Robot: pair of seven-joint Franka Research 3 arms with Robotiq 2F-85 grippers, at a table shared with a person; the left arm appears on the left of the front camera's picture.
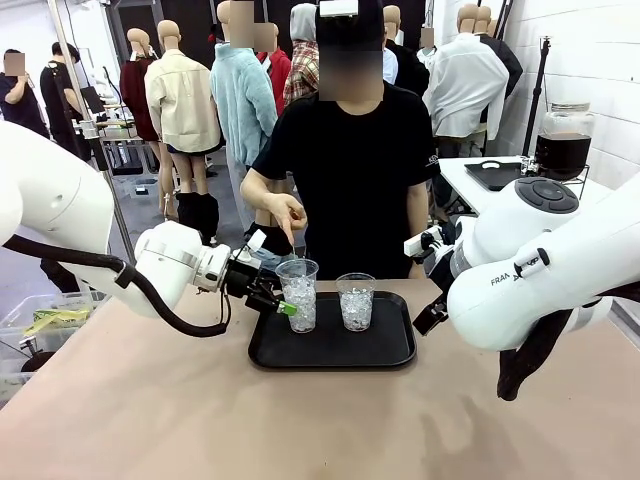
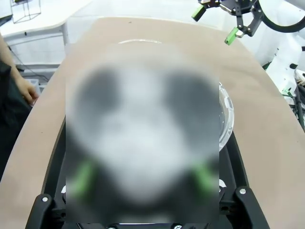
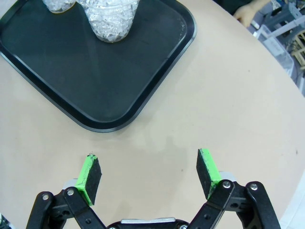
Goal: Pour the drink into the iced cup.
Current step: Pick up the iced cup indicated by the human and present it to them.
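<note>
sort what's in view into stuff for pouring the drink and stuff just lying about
For the job: taller iced cup, which the person's hand points at; left gripper, open beside it; black tray; jar of dark drink at back right.
Lying about: shorter iced cup, probably; second tray by the jar; clear box at far left; right gripper, open and idle.

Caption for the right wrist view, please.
Open right gripper hovers over the table beside a black tray holding two iced cups.
</note>
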